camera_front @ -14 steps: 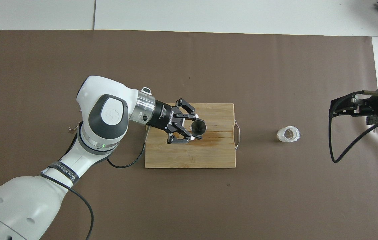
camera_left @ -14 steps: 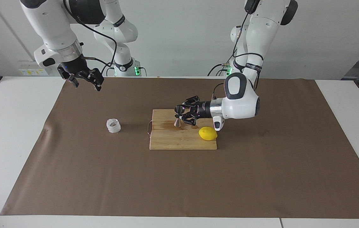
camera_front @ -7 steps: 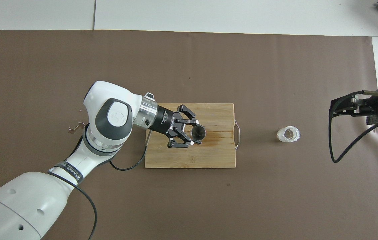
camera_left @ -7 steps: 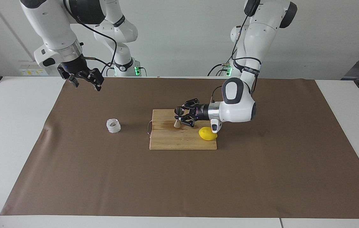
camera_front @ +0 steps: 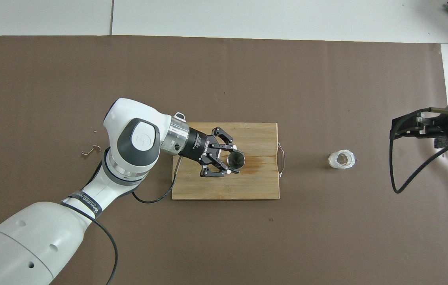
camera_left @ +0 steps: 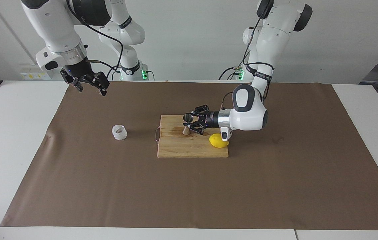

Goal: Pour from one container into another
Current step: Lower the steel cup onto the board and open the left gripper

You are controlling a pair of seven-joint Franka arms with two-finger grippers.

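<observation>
The slim metal jigger [camera_left: 186, 130] [camera_front: 236, 159] stands upright on the wooden cutting board [camera_left: 182, 148] [camera_front: 259, 182]. My left gripper [camera_left: 190, 124] [camera_front: 231, 160] reaches in level from the left arm's end and is shut on the jigger's narrow waist. The squat bumpy glass cup [camera_left: 119, 132] [camera_front: 342, 159] sits alone on the brown mat, off the board toward the right arm's end. My right gripper [camera_left: 91, 89] [camera_front: 394, 128] hangs open and empty, high over the mat's corner at the right arm's end, well apart from the cup.
A yellow lemon [camera_left: 218, 140] lies on the board under the left wrist; the arm hides it in the overhead view. A damp brown stain [camera_front: 253, 169] marks the board beside the jigger. The board has a wire handle [camera_front: 282, 159] facing the cup.
The left arm's wrist has swung and sunk a little over the lemon, with the jigger still gripped and barely shifted. The right arm and the glass cup have not moved.
</observation>
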